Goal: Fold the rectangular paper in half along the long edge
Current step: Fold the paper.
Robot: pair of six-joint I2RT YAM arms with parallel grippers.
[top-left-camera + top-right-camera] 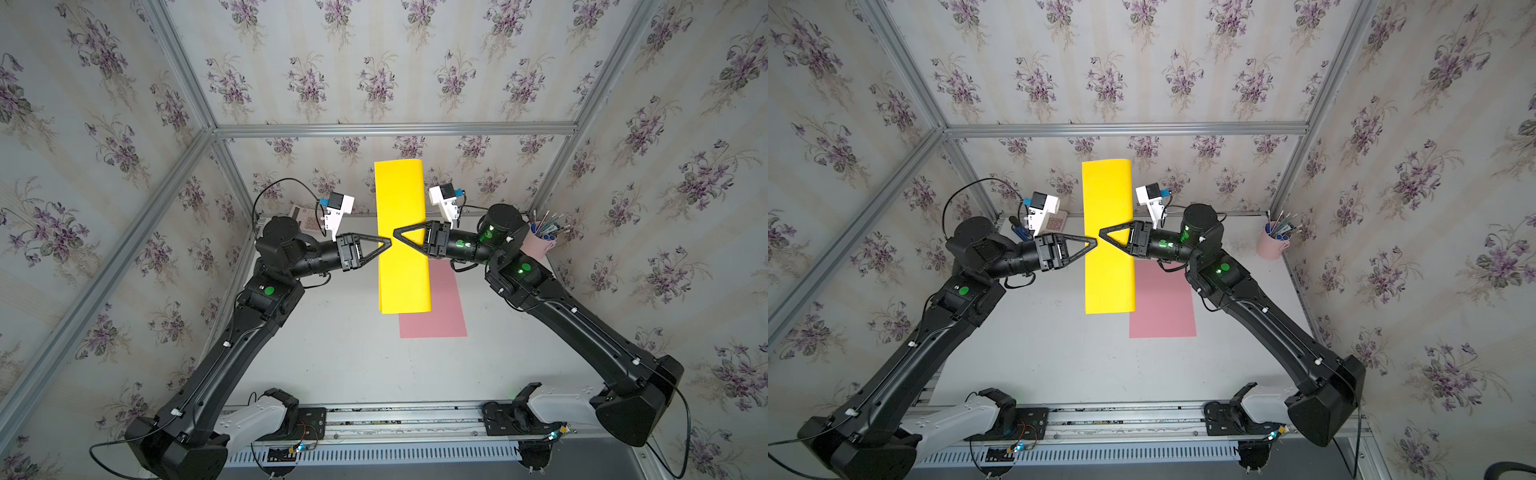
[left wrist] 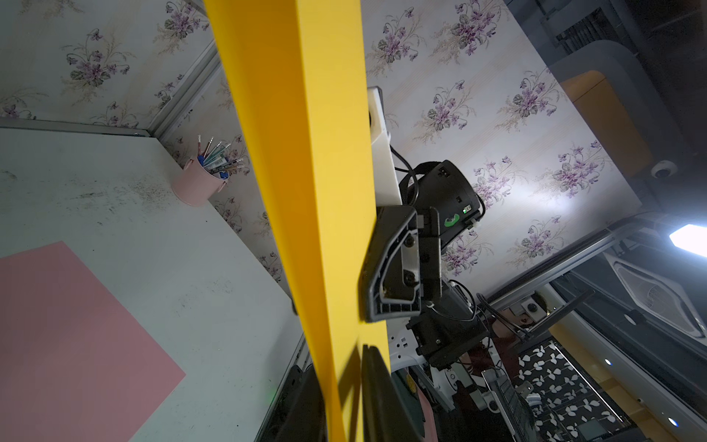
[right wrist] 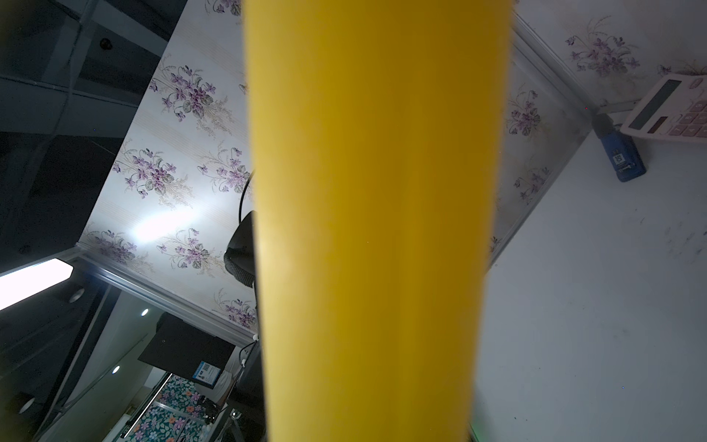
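Holding: yellow paper (image 1: 401,195) lifted off the table (image 1: 332,345) at mid-scene, pinched between both my grippers.
Left side: my left gripper (image 1: 387,244) has its jaws closed on the sheet's left long edge, about halfway along. In the left wrist view the yellow paper (image 2: 306,191) runs between my fingers.
Right side: my right gripper (image 1: 398,234) reaches across the yellow face from the right. Jaws clamp the sheet, with one finger (image 2: 386,268) pressed flat on it. The two tips sit just beside each other.
Paper pose: narrow strip with its long axis running near to far in both top views. A second layer peeks out at the near end, so it looks doubled lengthwise. Cannot tell if it's creased.
Right wrist view: yellow (image 3: 375,229) fills the middle and my fingers are hidden.
Pink paper (image 1: 444,311): flat on the table, right of and partly under the strip as seen from above.
Far right: pink cup (image 1: 536,246) with pens.
Far left: calculator (image 3: 673,111) with a blue object (image 3: 621,157) just beside it.
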